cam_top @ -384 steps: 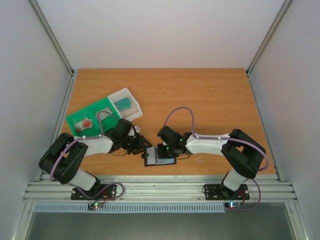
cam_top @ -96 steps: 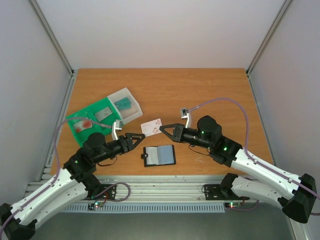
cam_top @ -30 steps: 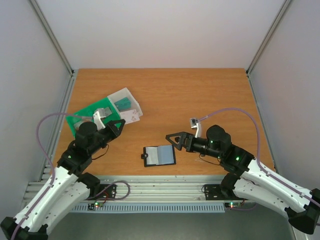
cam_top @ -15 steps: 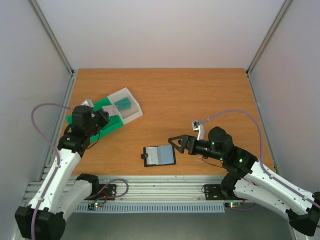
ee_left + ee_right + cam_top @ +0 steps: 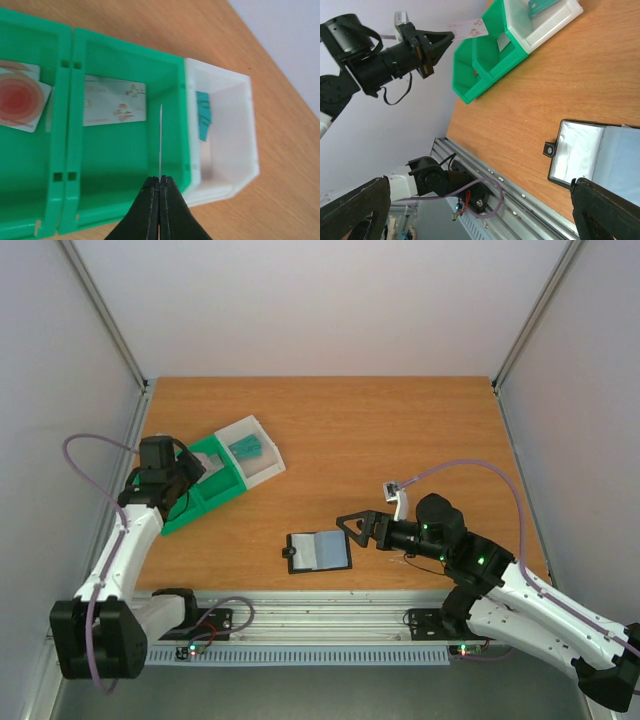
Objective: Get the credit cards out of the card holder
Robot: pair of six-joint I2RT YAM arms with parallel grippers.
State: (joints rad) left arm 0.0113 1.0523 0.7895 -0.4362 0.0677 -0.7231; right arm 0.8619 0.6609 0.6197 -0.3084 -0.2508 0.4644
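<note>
The black card holder (image 5: 320,551) lies open on the table near the front edge, its greyish-blue inside up; it also shows in the right wrist view (image 5: 600,155). My left gripper (image 5: 160,180) is shut on a thin credit card (image 5: 160,145), seen edge-on above the middle compartment of the green-and-white tray (image 5: 70,150). In the tray lie a red-pink card (image 5: 17,100), a pale grey card (image 5: 115,102) and a teal card (image 5: 202,115). My right gripper (image 5: 355,528) hangs open just right of the holder, with nothing between its fingers.
The tray (image 5: 215,485) sits at the table's left, with its white bin (image 5: 258,455) toward the middle. The left arm (image 5: 125,540) runs along the left wall. A metal rail (image 5: 320,615) borders the front edge.
My left arm has swung left and back, carrying the card from beside the tray to over its middle compartment. The right gripper rose from the holder and is now open.
</note>
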